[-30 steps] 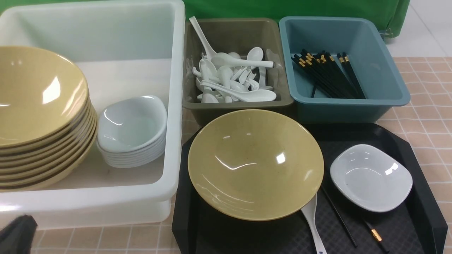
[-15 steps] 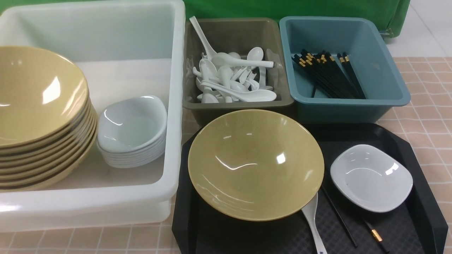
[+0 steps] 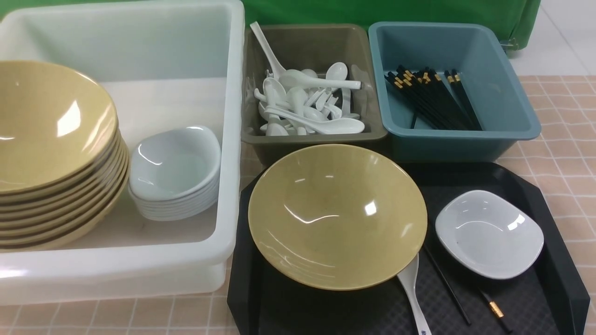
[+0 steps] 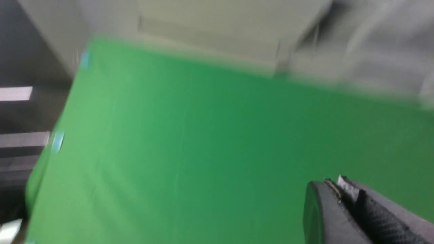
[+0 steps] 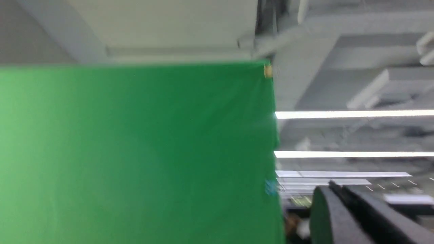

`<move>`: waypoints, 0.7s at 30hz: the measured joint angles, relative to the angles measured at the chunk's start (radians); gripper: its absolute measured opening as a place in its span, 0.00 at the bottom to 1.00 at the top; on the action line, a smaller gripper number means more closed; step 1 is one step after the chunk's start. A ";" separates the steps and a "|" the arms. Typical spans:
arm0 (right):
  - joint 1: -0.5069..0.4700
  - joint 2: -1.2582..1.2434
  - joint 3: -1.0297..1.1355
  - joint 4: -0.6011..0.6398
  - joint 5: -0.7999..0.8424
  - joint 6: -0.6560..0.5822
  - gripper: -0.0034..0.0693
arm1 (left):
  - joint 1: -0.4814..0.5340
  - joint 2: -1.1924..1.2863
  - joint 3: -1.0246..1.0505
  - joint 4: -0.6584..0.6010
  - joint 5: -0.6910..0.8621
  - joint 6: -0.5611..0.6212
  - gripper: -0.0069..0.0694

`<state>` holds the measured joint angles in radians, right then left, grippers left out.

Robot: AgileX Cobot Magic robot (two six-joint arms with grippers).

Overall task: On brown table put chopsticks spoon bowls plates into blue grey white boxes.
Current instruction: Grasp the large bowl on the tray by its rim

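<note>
Left jaws clenched, right jaws closing, nothing held.
My left gripper [image 4: 339,183] is pressed tight and right gripper is still closing, both empty, facing the green backdrop [image 4: 203,152]. The yellow bowl [image 3: 337,216], white dish [image 3: 489,235], spoon [image 3: 412,298] and chopsticks [image 3: 447,284] lie on the black tray [image 3: 565,279], well apart from both. The dark arm tip seen earlier is gone.

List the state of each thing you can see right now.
Yellow bowl: upright, empty, on black tray.
White dish: upright, empty, on tray.
Loose spoon: lying on tray.
Loose chopsticks: lying on tray.
White box: holds stacked bowls, dishes.
Grey box: holds spoons.
Blue box: holds chopsticks.
Left gripper: shut, empty.
Right gripper: closing, empty.
</note>
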<state>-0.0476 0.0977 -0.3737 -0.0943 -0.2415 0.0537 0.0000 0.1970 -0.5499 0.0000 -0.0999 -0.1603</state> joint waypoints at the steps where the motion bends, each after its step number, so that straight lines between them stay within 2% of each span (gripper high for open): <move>1: 0.000 0.037 -0.029 0.000 0.053 -0.054 0.10 | 0.000 0.049 -0.039 0.025 0.064 0.010 0.09; 2: 0.000 0.044 -0.042 0.000 0.079 -0.065 0.10 | 0.000 0.059 -0.045 0.029 0.078 0.011 0.09; 4: 0.000 0.130 -0.086 0.000 0.220 -0.205 0.10 | 0.000 0.160 -0.084 0.054 0.213 0.019 0.09; 6: 0.000 0.204 -0.097 0.000 0.326 -0.248 0.10 | 0.000 0.219 -0.086 0.047 0.270 0.016 0.09; 8: 0.000 0.273 -0.098 0.000 0.457 -0.206 0.10 | 0.000 0.279 -0.086 0.010 0.315 0.011 0.09; 9: 0.000 0.279 -0.098 0.000 0.457 -0.206 0.10 | 0.000 0.285 -0.086 0.007 0.317 0.011 0.09; 11: 0.010 0.351 -0.100 0.003 0.608 -0.135 0.10 | -0.003 0.376 -0.106 -0.071 0.396 0.028 0.09; 13: 0.021 0.371 -0.100 0.011 0.659 -0.128 0.10 | -0.011 0.413 -0.126 -0.106 0.452 0.054 0.09; 17: 0.106 0.444 -0.100 0.143 0.850 -0.165 0.10 | -0.083 0.583 -0.258 -0.312 0.767 0.298 0.09; 21: 0.210 0.508 -0.098 0.332 0.916 -0.407 0.10 | -0.170 0.748 -0.386 -0.553 0.925 0.488 0.09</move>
<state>0.1624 0.6058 -0.4721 0.2373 0.6747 -0.3530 -0.1703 0.9450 -0.9357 -0.5533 0.8252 0.3277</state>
